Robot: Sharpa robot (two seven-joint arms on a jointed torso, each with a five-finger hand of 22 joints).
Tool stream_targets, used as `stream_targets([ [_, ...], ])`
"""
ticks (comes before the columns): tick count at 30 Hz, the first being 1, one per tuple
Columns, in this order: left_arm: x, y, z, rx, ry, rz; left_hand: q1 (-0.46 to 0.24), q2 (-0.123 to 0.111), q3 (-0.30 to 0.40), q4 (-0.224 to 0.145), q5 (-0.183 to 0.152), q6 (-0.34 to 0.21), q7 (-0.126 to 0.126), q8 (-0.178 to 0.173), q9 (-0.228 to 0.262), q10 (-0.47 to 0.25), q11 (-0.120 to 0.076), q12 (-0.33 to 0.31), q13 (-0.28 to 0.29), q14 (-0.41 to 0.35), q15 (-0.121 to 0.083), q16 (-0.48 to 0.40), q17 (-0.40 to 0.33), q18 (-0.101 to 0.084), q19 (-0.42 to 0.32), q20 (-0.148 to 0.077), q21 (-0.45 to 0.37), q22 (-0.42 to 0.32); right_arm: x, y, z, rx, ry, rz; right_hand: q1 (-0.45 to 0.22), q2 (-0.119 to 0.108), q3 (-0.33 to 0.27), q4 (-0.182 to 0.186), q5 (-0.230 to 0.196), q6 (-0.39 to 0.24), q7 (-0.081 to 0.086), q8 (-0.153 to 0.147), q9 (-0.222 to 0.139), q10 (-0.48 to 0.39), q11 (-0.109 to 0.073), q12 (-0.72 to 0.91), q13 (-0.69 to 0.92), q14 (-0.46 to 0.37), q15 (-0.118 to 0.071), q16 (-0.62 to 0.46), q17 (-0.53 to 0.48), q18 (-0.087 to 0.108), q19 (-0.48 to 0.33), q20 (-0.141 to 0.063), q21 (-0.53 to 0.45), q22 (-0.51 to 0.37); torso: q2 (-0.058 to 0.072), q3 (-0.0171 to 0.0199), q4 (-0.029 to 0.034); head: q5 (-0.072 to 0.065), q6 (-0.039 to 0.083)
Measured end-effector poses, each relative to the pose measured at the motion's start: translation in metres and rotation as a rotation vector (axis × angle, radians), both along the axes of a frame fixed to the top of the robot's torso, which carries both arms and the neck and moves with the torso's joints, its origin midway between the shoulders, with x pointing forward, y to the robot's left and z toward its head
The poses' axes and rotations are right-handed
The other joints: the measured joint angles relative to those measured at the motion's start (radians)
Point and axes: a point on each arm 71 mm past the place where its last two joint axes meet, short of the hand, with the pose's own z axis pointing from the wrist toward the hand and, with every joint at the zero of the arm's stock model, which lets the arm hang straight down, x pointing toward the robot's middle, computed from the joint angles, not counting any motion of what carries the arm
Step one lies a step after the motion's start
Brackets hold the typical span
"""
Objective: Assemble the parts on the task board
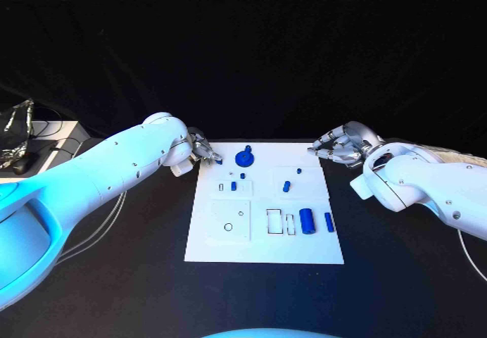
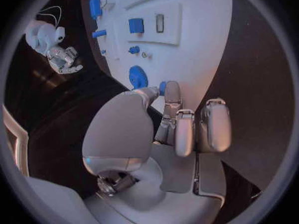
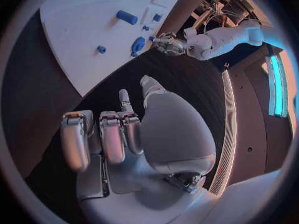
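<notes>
Where the white board (image 1: pixel 264 204) lies flat at the middle of the black table (image 1: pixel 122 282), we see small blue parts across it: a round knobbed piece (image 1: pixel 245 157) near the far edge, a short peg (image 1: pixel 286 186) below it, a thick cylinder (image 1: pixel 307 220) and a slim bar (image 1: pixel 329 222) near our right side, beside a rectangular slot (image 1: pixel 275 220). Our left hand (image 1: pixel 199 150) sits at the board's far left corner, fingers curled, one fingertip (image 2: pixel 171 90) touching a little blue part (image 2: pixel 162 87) at the edge; we cannot tell if it grips it. Our right hand (image 1: pixel 343 148) hovers off the far right corner, fingers curled in, holding nothing. Behind the table all is dark.
</notes>
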Motion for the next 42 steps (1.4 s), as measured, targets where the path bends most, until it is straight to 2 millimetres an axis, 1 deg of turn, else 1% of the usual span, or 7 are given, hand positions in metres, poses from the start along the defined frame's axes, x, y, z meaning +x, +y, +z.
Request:
stream_targets([
  [6,0.000,0.003,0.000,-0.018,0.000,0.003,-0.012,-0.032,0.052,0.040,0.003,-0.007,-0.004,0.049,0.000,0.008,-0.007,-0.012,-0.009,-0.004,-0.004,0.000,0.000,0.000,0.000,0.000,0.000,0.000,0.000,-0.001,0.000,-0.001,0.000,-0.002,0.000,0.000,0.000,0.000,0.000,0.000,0.000,0.000,0.000,0.000,0.000,0.000,0.000,0.000,0.000,0.000,0.000,0.000,0.000,0.000,0.000,0.000,0.000,-0.0001,-0.0002,0.000,-0.001],
  [7,0.000,0.003,0.000,-0.020,-0.001,0.003,-0.014,-0.035,0.082,0.015,0.003,-0.007,-0.004,0.049,0.000,0.009,-0.006,-0.012,-0.010,-0.004,-0.004,0.002,0.000,0.000,0.000,0.000,0.000,0.000,0.001,-0.001,0.000,-0.001,0.000,-0.002,0.000,0.000,0.000,0.000,0.000,0.000,0.000,0.000,0.000,0.000,0.000,0.000,0.000,0.000,0.000,0.000,0.000,0.000,0.000,0.000,0.000,0.000,0.000,0.0000,-0.0002,0.000,-0.001],
  [13,-0.002,0.001,0.003,-0.036,-0.009,-0.005,-0.054,-0.072,0.142,0.001,0.003,-0.010,-0.008,0.071,0.000,0.025,-0.011,-0.018,-0.014,0.000,-0.007,0.008,0.000,0.000,0.004,-0.004,0.000,0.000,0.001,-0.001,0.000,-0.001,0.000,-0.003,0.000,0.000,0.003,0.003,0.000,0.000,0.000,0.004,0.000,0.000,0.000,0.000,0.000,0.000,0.000,0.000,0.000,0.000,0.000,0.000,0.000,0.000,0.000,-0.0001,0.0005,0.001,-0.002],
  [21,-0.010,-0.002,0.010,-0.072,-0.020,-0.027,-0.101,-0.091,0.177,-0.013,0.022,-0.001,-0.016,0.078,0.001,0.043,-0.014,-0.022,-0.015,-0.004,-0.011,0.012,0.000,0.000,0.011,-0.011,0.004,0.000,0.001,-0.002,0.000,-0.002,0.000,-0.005,0.000,0.000,0.003,0.003,0.000,0.000,0.000,0.004,0.000,0.000,0.000,0.000,0.000,0.000,0.000,0.000,0.000,0.000,0.000,0.000,0.000,0.000,-0.001,0.0000,0.0011,0.006,-0.002],
  [23,-0.014,-0.004,0.012,-0.083,-0.022,-0.037,-0.110,-0.098,0.177,-0.014,0.035,0.002,-0.015,0.078,0.087,0.045,-0.016,-0.025,-0.017,-0.004,-0.011,0.012,0.000,0.000,0.013,-0.013,0.009,0.000,0.001,-0.002,0.000,-0.002,0.000,-0.006,0.000,0.000,0.003,0.003,0.000,0.000,0.000,0.004,0.000,0.000,0.000,0.000,0.000,0.000,0.000,0.000,0.000,0.000,0.000,0.000,0.000,0.000,-0.002,0.0004,0.0011,0.008,-0.002],
  [31,-0.034,-0.008,0.016,-0.094,-0.023,-0.084,-0.144,-0.106,0.202,-0.038,0.097,0.017,-0.019,0.078,0.088,0.063,-0.020,-0.031,-0.018,-0.004,-0.018,0.012,0.000,0.000,0.018,-0.018,0.011,0.000,0.002,-0.004,-0.001,-0.003,0.000,-0.011,0.000,0.000,0.003,0.003,0.000,0.000,0.000,0.004,0.002,0.000,0.000,0.000,0.000,0.000,0.000,0.000,0.000,0.000,0.000,0.000,0.000,0.000,-0.005,0.0011,0.0037,0.011,-0.004],
  [42,-0.059,-0.010,0.003,-0.076,-0.011,-0.103,-0.151,-0.112,0.200,-0.041,0.111,0.023,-0.018,0.077,0.116,0.075,-0.025,-0.031,-0.018,-0.004,-0.018,0.012,0.000,0.000,0.023,-0.023,0.019,0.000,0.002,-0.006,-0.001,-0.004,0.001,-0.014,0.000,0.000,0.003,0.003,0.000,0.000,0.000,0.004,0.002,0.000,0.000,0.000,-0.001,0.000,0.000,0.000,0.000,0.000,0.000,0.000,0.000,0.000,-0.015,0.0023,0.0118,0.012,-0.016],
])
